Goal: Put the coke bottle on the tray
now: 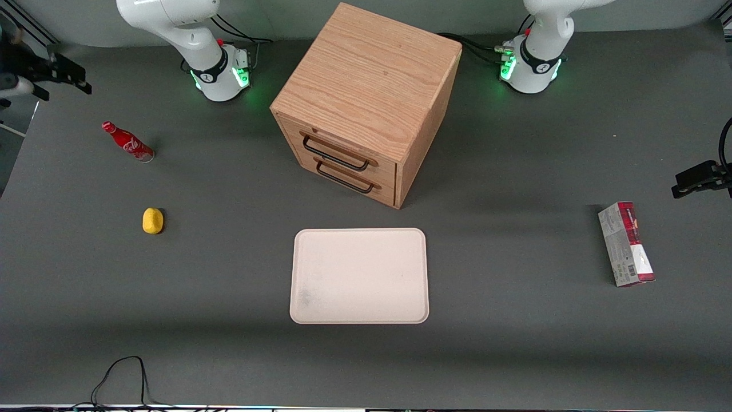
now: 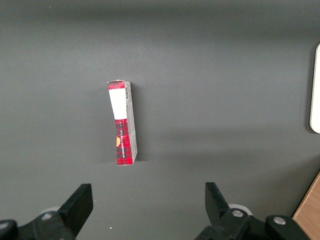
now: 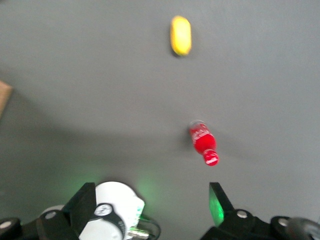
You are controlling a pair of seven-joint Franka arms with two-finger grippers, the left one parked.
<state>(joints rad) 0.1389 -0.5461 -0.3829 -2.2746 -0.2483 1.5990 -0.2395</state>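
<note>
The coke bottle (image 1: 128, 142) (image 3: 202, 142), slim and red with white script and a red cap, stands upright on the grey table toward the working arm's end. The cream tray (image 1: 359, 276) lies flat in front of the wooden cabinet's drawers, nearer the front camera, with nothing on it. My gripper (image 1: 68, 77) (image 3: 151, 202) hangs high over the table's edge at the working arm's end, farther from the front camera than the bottle. It is open, and its fingers (image 3: 85, 200) are spread wide with nothing between them. The bottle stands apart from them.
A wooden drawer cabinet (image 1: 366, 103) with two black handles stands mid-table. A yellow lemon-like object (image 1: 152, 221) (image 3: 180, 35) lies nearer the front camera than the bottle. A red-and-grey carton (image 1: 626, 243) (image 2: 123, 122) lies toward the parked arm's end. A black cable (image 1: 123, 377) loops at the front edge.
</note>
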